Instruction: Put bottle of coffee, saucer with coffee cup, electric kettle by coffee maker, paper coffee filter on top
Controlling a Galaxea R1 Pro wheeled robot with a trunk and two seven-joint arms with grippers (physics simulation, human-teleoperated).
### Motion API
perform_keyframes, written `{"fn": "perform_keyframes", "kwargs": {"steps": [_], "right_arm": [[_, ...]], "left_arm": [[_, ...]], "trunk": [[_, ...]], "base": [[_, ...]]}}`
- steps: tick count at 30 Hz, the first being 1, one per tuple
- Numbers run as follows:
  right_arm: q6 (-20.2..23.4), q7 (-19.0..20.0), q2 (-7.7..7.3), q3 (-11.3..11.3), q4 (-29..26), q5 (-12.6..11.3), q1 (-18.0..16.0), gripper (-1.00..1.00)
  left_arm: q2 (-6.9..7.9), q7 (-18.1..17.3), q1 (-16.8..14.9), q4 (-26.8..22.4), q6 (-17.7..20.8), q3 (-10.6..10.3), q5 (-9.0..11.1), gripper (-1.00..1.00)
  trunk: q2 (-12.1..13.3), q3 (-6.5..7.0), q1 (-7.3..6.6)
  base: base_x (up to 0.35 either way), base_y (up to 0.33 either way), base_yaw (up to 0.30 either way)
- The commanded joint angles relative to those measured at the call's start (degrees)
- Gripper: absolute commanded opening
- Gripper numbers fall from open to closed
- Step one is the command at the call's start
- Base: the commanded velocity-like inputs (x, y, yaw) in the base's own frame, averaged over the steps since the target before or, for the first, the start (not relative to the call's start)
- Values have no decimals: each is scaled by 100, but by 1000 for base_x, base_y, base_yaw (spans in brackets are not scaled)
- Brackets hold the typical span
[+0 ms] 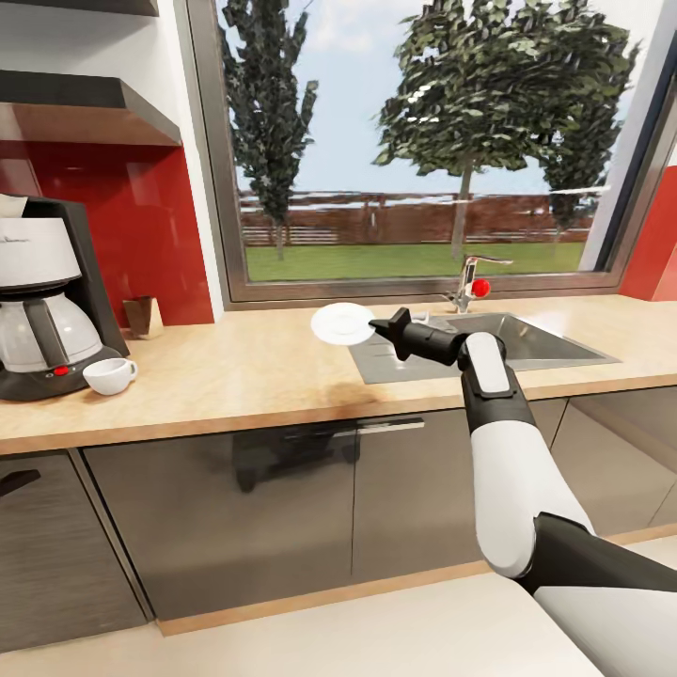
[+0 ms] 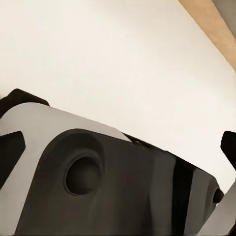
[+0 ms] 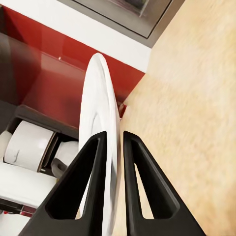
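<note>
The coffee maker [image 1: 47, 301] stands at the far left of the kitchen countertop [image 1: 263, 376], its carafe in place. The white coffee cup [image 1: 110, 375] sits on the counter just right of its base. My right gripper [image 1: 381, 327] is shut on the rim of the saucer [image 1: 342, 323] and holds it a little above the counter, left of the sink. The right wrist view has the saucer [image 3: 98, 128] edge-on between the fingers of the gripper [image 3: 114, 133], with the coffee maker [image 3: 29, 147] beyond. The kitchen shelf [image 1: 85, 108] hangs above the machine. Two dark fingers [image 2: 228, 147] stand far apart in the left wrist view.
A small tan box [image 1: 143, 317] leans by the red backsplash behind the cup. The steel sink [image 1: 527, 343] with its faucet [image 1: 467, 277] lies under my right arm. A wide window runs behind the counter. Below my left gripper are the pale floor [image 2: 123, 59] and my own base [image 2: 98, 182].
</note>
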Motion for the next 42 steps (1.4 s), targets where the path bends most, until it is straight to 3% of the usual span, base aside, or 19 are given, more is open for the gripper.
{"fn": "perform_keyframes", "kwargs": {"steps": [1,19,27,28,30,31,36,42], "right_arm": [[32,22,8,-28,-1,0,-6,-100],[35,22,12,2,18,-1,-3,-100],[69,24,15,70,-54,-13,92,-100],[71,29,15,499,-484,-159,302,-100],[70,28,15,785,-959,-488,530,-100],[68,21,15,921,-1268,-762,692,-100],[61,2,14,1275,-1828,-1287,1040,-100],[56,-2,10,1419,-1983,-1440,1146,-100]], "left_arm": [[2,6,4,-12,-7,-48,45,100],[3,32,5,-10,-12,-47,45,100],[3,52,5,-18,-12,-62,45,100],[3,56,5,-19,-12,-68,45,100],[3,57,5,-19,-12,-71,45,100],[0,57,5,-19,-10,-72,45,100],[-4,58,5,-19,-11,-73,45,100],[-5,58,5,-22,-9,-76,45,100]], "trunk": [[-3,-5,0],[-3,-5,0],[-3,-5,0],[-3,-5,0],[-3,-5,0],[-3,-5,0],[-3,-5,0],[-3,-5,0]], "base": [[0,0,0],[0,0,205],[0,0,27],[0,0,0],[0,0,0],[0,0,0],[0,0,0],[0,0,0]]}}
